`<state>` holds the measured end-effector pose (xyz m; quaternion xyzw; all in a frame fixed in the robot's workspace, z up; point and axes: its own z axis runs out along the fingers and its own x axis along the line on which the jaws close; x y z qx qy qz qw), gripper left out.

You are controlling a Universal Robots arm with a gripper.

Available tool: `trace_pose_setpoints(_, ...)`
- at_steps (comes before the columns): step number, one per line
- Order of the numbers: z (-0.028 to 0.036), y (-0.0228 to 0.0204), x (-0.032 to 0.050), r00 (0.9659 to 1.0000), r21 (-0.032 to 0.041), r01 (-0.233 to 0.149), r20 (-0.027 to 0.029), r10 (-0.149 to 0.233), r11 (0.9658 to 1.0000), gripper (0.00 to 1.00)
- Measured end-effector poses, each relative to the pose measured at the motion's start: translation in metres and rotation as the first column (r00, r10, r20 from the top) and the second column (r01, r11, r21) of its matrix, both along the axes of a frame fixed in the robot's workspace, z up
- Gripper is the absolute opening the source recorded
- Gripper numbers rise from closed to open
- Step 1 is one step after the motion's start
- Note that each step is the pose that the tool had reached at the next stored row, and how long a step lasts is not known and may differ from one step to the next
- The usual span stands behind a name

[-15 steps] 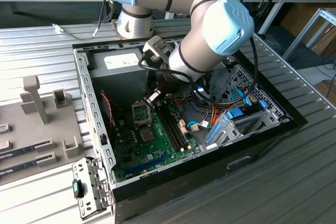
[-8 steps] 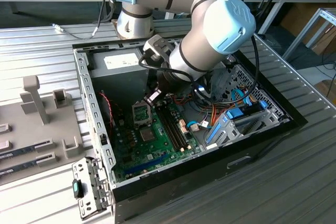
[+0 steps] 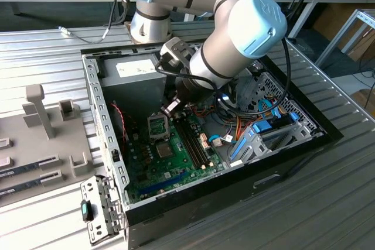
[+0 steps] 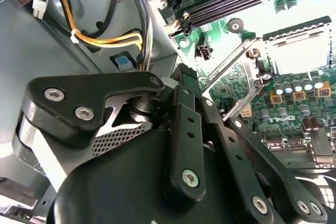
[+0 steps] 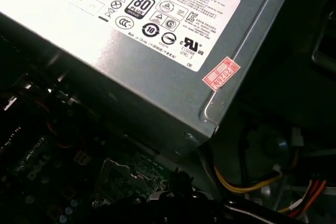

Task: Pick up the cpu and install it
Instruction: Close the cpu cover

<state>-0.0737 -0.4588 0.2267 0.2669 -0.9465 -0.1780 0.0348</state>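
Cpu can't be made out w/ certainty from my remote station. The gripper [image 3: 170, 109] hangs low inside the open computer case [image 3: 94, 115], just above the motherboard [image 3: 146, 171] and right beside its socket [image 3: 157, 126], whose lever [image 4: 228, 72] stands raised in the second wrist view. Tool spread or pinching something? Not spread, it's shut, but whether it's pinching something I can't tell. A grey power-supply box [image 5: 157, 51] looms close by.
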Motion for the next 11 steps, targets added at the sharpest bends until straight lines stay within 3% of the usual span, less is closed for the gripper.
trace_pose_setpoints(11, 0.0016, -0.0045, 0.0000, 0.9996, 0.0000, -0.027, 0.0000, 0.027, 0.9996, 0.11)
